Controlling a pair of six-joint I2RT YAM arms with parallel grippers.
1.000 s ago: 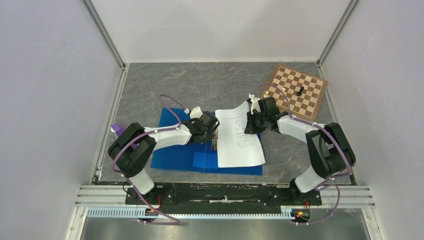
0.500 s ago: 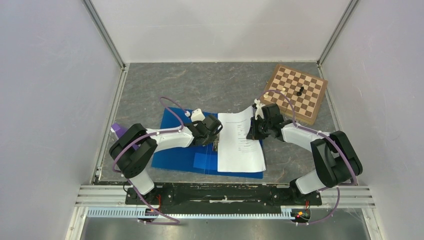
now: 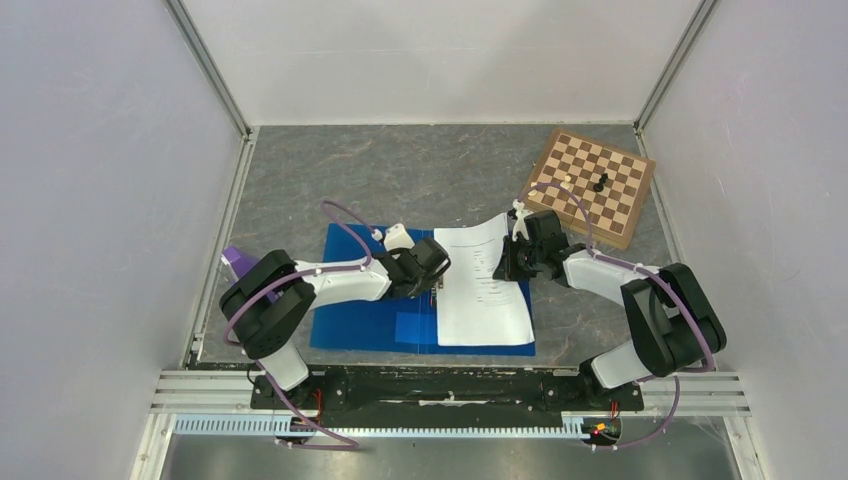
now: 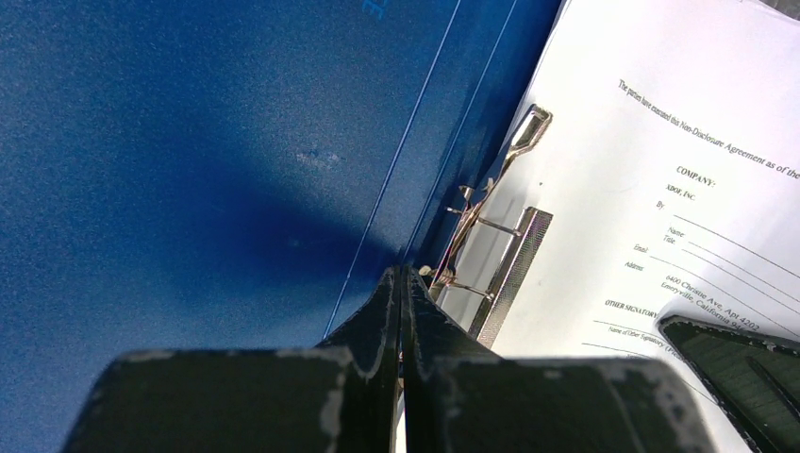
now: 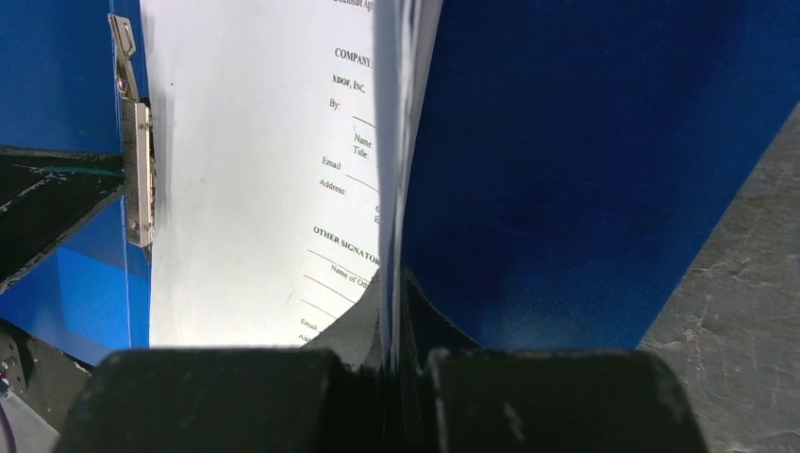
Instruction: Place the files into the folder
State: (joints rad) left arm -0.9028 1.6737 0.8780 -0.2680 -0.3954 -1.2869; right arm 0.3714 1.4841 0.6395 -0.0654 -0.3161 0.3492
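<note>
The blue folder (image 3: pixel 360 310) lies open on the grey table, its metal clip (image 4: pixel 491 236) by the spine. The files (image 3: pixel 480 300), white printed sheets, rest on its right half. Their right edge is lifted and curled upward. My right gripper (image 3: pixel 507 262) is shut on that raised edge; in the right wrist view the files (image 5: pixel 245 170) stand pinched in my right gripper (image 5: pixel 401 278), with the blue folder (image 5: pixel 585 142) behind. My left gripper (image 3: pixel 436 275) is shut, and in its own view my left gripper (image 4: pixel 402 276) touches the folder (image 4: pixel 189 142) at the spine crease beside the clip.
A brown chessboard (image 3: pixel 592 187) with a few pieces sits at the back right, just beyond the right arm. A small purple object (image 3: pixel 236 262) lies at the table's left edge. White walls close in three sides, and a metal rail (image 3: pixel 450 385) runs along the front.
The folder and sheets have slid slightly right and squared up with the table. My right gripper has come down and nearer with the sheet edge; the left gripper followed along the spine.
</note>
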